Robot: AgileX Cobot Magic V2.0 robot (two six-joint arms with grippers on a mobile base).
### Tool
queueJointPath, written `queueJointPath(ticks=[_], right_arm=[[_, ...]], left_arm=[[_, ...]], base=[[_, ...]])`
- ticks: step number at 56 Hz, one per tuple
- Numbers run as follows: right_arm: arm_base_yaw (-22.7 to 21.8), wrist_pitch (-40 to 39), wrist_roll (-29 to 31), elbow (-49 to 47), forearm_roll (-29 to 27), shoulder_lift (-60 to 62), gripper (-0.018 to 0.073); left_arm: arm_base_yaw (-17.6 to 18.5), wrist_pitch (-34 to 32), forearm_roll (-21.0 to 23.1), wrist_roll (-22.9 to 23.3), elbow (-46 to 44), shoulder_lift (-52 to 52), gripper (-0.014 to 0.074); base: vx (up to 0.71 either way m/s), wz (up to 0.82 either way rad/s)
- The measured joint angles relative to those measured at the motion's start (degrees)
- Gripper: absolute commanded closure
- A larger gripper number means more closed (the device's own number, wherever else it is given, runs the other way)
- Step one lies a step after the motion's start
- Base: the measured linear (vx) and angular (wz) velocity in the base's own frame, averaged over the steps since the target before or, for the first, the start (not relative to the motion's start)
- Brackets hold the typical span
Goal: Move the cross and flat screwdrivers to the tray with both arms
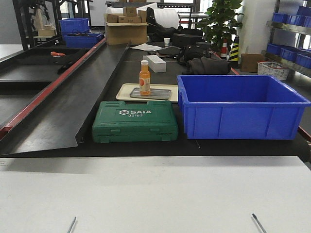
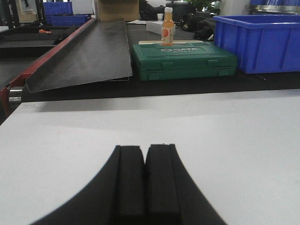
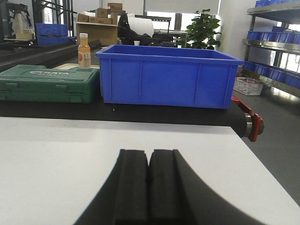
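Though pressed together and empty, left fingers (image 2: pixel 130 185) and right fingers (image 3: pixel 133 187); one tray (image 1: pixel 159 94), one bottle (image 1: pixel 145 77).

Closed right tool (image 3: pixel 148 185) over white table (image 3: pixel 51 154)

A tool case (image 1: pixel 134 121) is set left of a crate (image 1: pixel 240 107); behind the case, a bottle (image 1: pixel 144 77) is stood on the tray (image 1: pixel 158 94).
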State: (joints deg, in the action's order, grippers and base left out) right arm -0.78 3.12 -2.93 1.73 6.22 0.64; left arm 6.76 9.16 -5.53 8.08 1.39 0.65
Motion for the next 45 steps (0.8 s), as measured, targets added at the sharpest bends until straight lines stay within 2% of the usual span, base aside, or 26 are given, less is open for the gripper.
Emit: queueJointPath(ticks=[37, 45], right_arm=[[0.0, -0.18, 0.0, 0.0, 0.0, 0.0, 0.0567], [0.0, -5.19, 0.0, 0.0, 0.0, 0.0, 0.0567]], left_arm=[[0.0, 0.0, -0.04, 0.0, 0.0, 0.0, 0.0599], [0.0, -2.53, -0.04, 0.0, 0.0, 0.0, 0.0599]], base=[[0.0, 0.0], [0.0, 0.0]])
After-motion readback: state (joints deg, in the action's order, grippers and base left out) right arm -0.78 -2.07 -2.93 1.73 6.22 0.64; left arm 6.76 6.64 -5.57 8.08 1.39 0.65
